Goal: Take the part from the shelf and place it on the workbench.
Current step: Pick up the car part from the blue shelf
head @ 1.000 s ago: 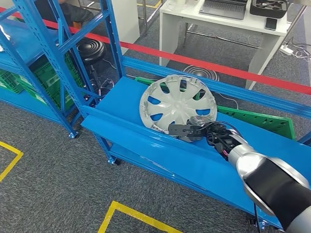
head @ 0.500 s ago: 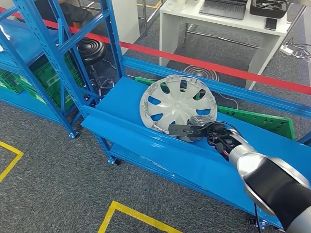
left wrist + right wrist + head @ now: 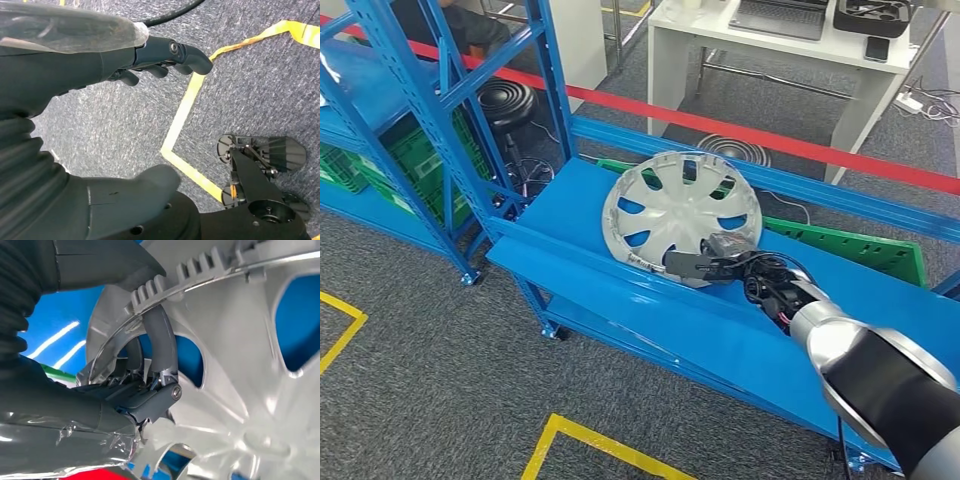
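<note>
Blue shelf (image 3: 569,215) over grey carpet, silver hubcap (image 3: 681,212) lying near its front edge.
Right hand (image 3: 731,262) clasped on the hubcap's near rim, fingers (image 3: 160,347) hooked over its edge; left hand (image 3: 86,65) hanging loose, grasping nothing. Probably light, stiff plastic, glossy and slippery, clips brittle; best gripped at rim or spoke.

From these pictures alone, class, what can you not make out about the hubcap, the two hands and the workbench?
- Hubcap underside: head view, hidden by its own face.
- Right hand fingertips: head view, too small; right wrist view shows fingers hooked over the rim, their tips hidden behind it.
- Hubcap's far edge: right wrist view, cut off by the frame.
- Left hand: its palm is hidden by its own cover in the left wrist view.
- Workbench: far edge cut off by the frame in the head view.
</note>
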Controlling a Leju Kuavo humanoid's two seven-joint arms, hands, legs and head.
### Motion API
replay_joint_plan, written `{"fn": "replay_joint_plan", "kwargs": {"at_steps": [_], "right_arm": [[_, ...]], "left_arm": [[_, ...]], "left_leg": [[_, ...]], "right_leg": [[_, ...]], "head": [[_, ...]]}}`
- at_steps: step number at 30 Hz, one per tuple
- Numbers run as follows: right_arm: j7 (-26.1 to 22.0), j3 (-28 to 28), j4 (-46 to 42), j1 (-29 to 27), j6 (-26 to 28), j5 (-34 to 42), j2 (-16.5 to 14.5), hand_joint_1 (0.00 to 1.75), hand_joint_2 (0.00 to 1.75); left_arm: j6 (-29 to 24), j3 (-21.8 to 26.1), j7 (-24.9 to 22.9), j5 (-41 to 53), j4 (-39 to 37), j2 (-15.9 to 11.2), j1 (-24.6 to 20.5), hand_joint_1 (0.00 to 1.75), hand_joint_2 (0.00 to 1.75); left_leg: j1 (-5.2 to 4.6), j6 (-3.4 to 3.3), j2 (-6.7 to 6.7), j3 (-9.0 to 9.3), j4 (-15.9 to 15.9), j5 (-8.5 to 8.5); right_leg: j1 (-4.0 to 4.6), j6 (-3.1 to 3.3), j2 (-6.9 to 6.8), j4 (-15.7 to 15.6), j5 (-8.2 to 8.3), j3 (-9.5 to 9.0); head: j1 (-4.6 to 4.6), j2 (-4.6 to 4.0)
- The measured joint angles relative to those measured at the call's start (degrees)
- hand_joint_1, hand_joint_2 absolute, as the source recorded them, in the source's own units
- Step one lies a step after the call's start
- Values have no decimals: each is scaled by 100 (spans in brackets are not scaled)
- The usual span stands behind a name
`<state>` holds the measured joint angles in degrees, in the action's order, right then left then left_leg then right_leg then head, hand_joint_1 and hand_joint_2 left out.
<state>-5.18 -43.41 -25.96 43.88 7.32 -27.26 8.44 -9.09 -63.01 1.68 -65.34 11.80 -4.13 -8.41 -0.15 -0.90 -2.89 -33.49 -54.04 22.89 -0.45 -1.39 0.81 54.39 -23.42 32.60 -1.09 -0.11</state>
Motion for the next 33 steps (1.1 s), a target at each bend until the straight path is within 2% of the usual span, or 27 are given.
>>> {"fn": "replay_joint_plan", "kwargs": {"at_steps": [4, 17, 20, 24, 33], "right_arm": [[-119, 78, -240, -66, 378, 195, 1, 175, 175], [-243, 431, -1262, -2, 949, 543, 6, 175, 175], [-47, 571, -1725, 16, 1195, 635, 56, 175, 175], [291, 726, -2391, 37, 1236, 520, 175, 175, 175], [343, 973, -3296, 66, 1546, 412, 335, 175, 175]], "left_arm": [[-31, 23, -2, -21, 0, 0, 34, 0, 175], [-46, 26, 1, -60, 0, -2, 78, 0, 175], [-46, 26, 1, -71, 0, -2, 90, 0, 175], [-46, 26, 1, -77, 0, 1, 95, 0, 175], [-38, 26, -1, -94, 0, 11, 99, 0, 175]], "left_leg": [[-3, -10, -1, -39, 0, -16], [-9, -32, -24, -67, -3, -45], [-14, -34, -24, -69, -5, -54], [-16, -40, -30, -71, -8, -60], [-16, -31, -12, -67, -7, -50]], "right_leg": [[-5, -11, -1, 3, 15, 35], [-12, -28, -22, -2, 28, 52], [-16, -36, -23, -3, 41, 54], [-18, -37, -29, -4, 44, 53], [-18, -35, 17, -8, 46, 63]], "head": [[-2, 0], [-4, 0], [-3, 0], [-4, 0], [-7, 0]]}}
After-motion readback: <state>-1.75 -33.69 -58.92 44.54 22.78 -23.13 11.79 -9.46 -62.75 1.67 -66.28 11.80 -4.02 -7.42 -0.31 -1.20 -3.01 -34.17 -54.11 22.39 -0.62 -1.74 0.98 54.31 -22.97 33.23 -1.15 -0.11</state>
